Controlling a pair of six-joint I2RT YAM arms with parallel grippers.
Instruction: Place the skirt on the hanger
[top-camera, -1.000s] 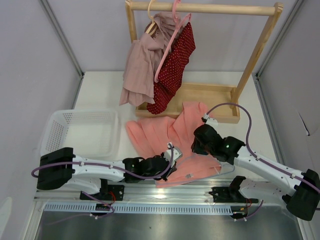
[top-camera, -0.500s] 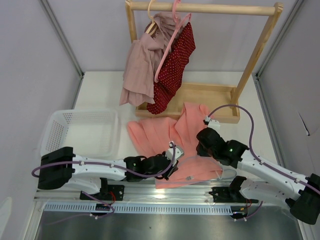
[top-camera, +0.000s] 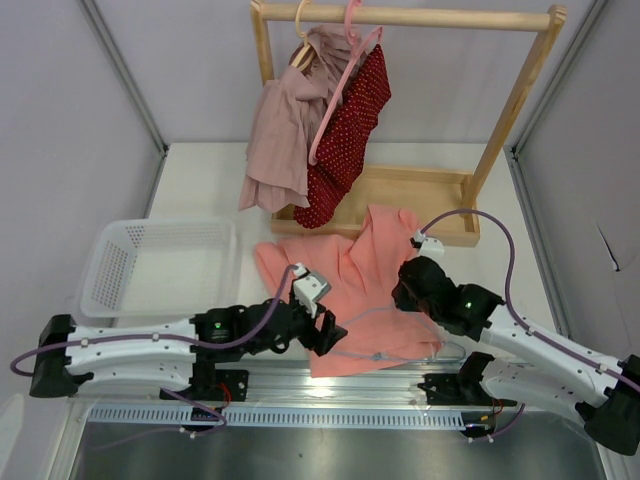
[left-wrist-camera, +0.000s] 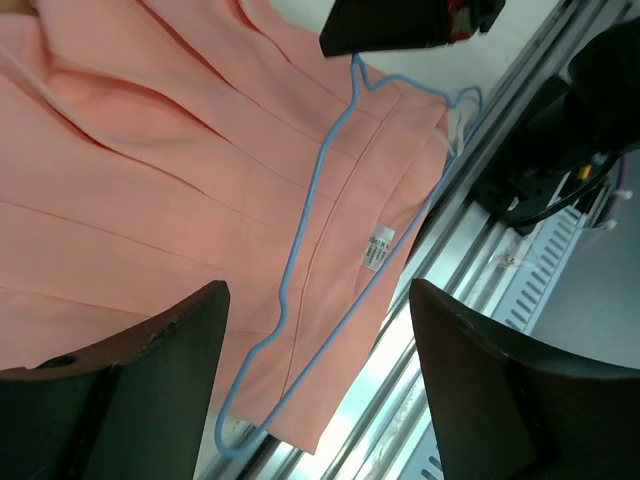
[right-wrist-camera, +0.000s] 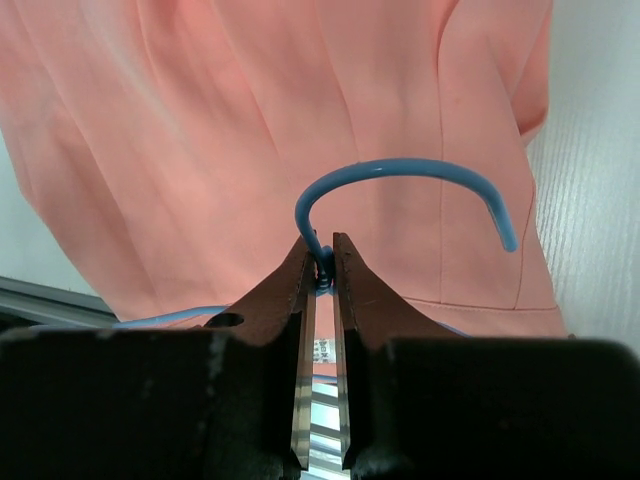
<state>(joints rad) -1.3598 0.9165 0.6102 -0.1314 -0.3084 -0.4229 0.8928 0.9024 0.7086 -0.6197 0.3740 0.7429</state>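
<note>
White table (top-camera: 200, 180), grey walls on three sides.

Right gripper (right-wrist-camera: 322, 262): fingers clenched on hanger (right-wrist-camera: 400, 164), pinching the wire neck just under the hook. Hook arched beyond the fingertips, over skirt (right-wrist-camera: 250, 100).

Left gripper (left-wrist-camera: 318, 300): fingers (left-wrist-camera: 150, 390) spread wide, grasping nothing. It hung over skirt and the hanger's long wire shoulder. Could not tell whether it touched the cloth.

Hanger was held above skirt's near end, lower middle of the top view, close to the front rail. A small white label showed beside the wire.

Skirt lay flat on table, lower centre, between both arms. Pleats fanned toward upper left; far corner near rack (top-camera: 520, 100) base.

Basket (top-camera: 110, 262) sat left of skirt. Mauve garment (top-camera: 285, 130) and dotted red garment (top-camera: 350, 130) hung on rack, top centre.
</note>
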